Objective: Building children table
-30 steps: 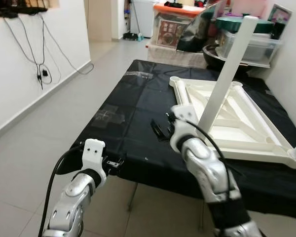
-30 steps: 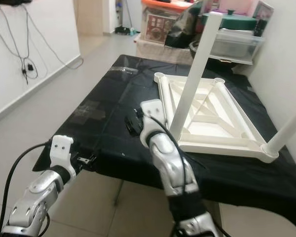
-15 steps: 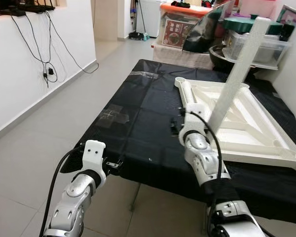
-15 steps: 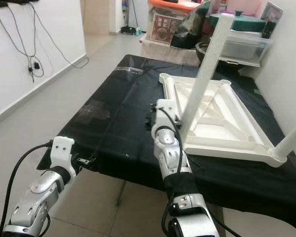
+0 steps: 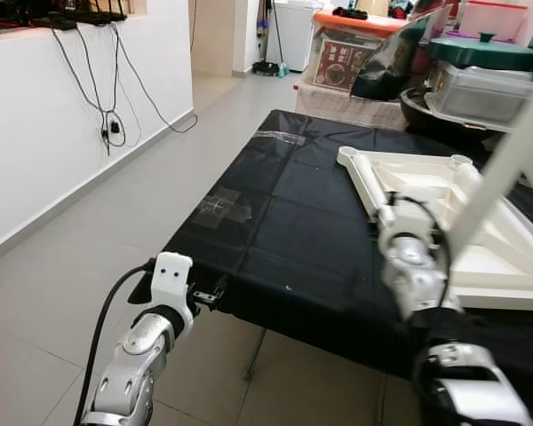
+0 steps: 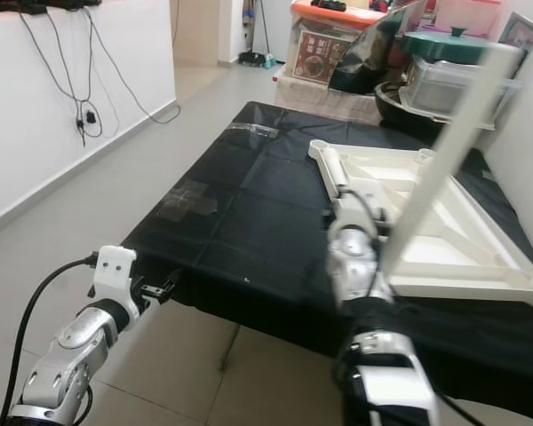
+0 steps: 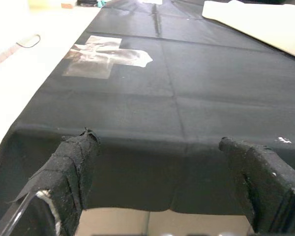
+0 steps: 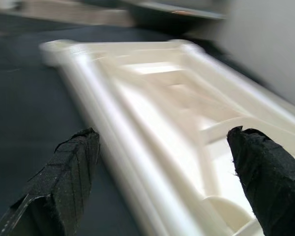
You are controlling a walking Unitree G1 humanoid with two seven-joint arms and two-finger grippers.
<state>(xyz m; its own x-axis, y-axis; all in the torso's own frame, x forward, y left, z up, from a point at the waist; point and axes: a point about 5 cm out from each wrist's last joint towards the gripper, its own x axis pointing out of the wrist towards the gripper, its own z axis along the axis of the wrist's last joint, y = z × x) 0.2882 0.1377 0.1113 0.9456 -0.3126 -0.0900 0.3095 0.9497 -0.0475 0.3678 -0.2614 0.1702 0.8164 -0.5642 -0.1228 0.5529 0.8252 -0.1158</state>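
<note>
white tabletop [image 8: 152, 113] lies before right gripper's [image 8: 162, 172] parted jaws

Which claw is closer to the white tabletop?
The right claw. It hangs open just over the upside-down white tabletop. The left claw is open too, out past the black table's near corner, far from the tabletop.
</note>
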